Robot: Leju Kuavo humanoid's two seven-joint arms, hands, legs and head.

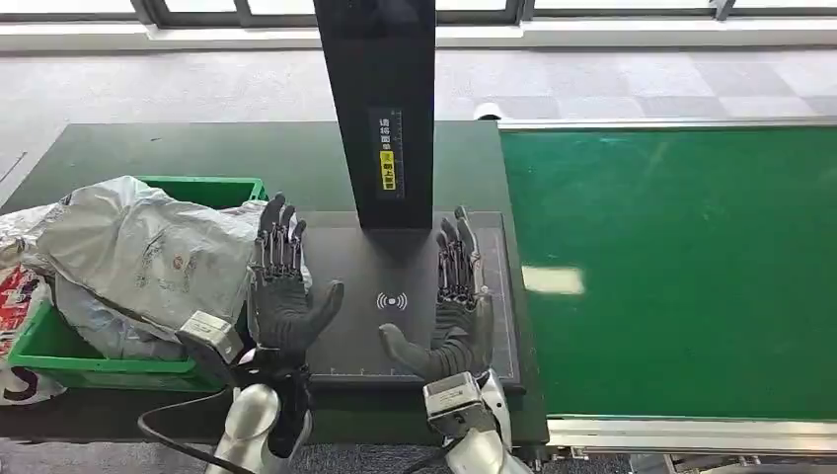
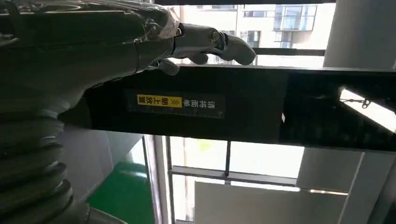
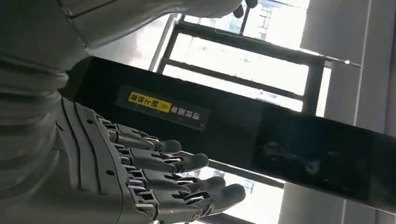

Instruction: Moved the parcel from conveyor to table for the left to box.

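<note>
A tall black scanner post (image 1: pixel 376 109) stands ahead between my hands, and crumpled grey plastic parcels (image 1: pixel 138 252) fill the green plastic crate (image 1: pixel 59 354) beside my left hand (image 1: pixel 284 286). Both it and my right hand (image 1: pixel 456 306) hover spread and empty over the black scanning pad (image 1: pixel 385 267); the green conveyor belt (image 1: pixel 681 267) lies right.

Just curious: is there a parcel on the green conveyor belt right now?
No, the green conveyor belt lies bare in the head view.

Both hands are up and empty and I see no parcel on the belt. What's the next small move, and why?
Probably hold, keeping the right hand ready on the belt side. The green conveyor shows no parcel, and both it and the left hand hover open over the dark scan pad. The green bin on the left already holds grey bagged parcels.
</note>
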